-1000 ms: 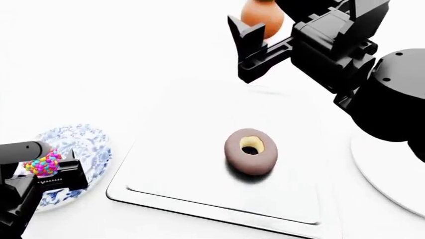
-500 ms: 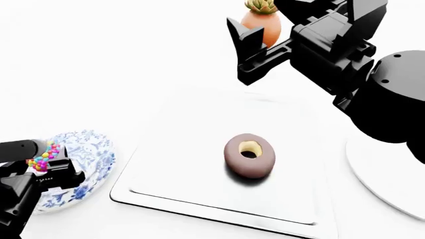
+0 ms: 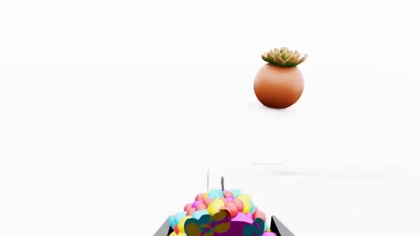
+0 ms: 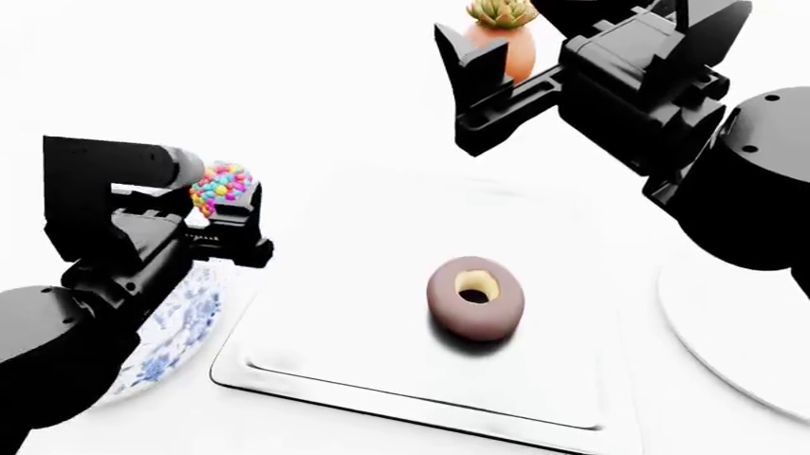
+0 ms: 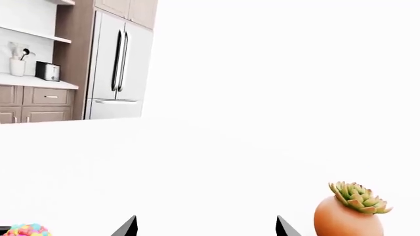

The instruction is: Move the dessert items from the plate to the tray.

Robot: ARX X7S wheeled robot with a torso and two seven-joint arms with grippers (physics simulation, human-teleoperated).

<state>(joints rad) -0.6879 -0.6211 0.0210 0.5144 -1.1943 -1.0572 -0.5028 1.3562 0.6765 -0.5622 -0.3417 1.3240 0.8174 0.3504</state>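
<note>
No text, label, brand, number or sign is readable anywhere.

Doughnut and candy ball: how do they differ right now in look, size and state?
The doughnut is a plain brown ring with a pale hole; the candy ball is a multicoloured cluster. The doughnut looks larger. It lies free on the tray, while the candy ball is held off the table by the left gripper. Both are roundish.

candy ball (image 3: pixel 220 216): we see it gripped between our left jaws | succulent pot (image 3: pixel 279 86): upright on white tabletop (image 3: pixel 98 137), well beyond | tray (image 3: pixel 315 172): corner faintly visible
</note>
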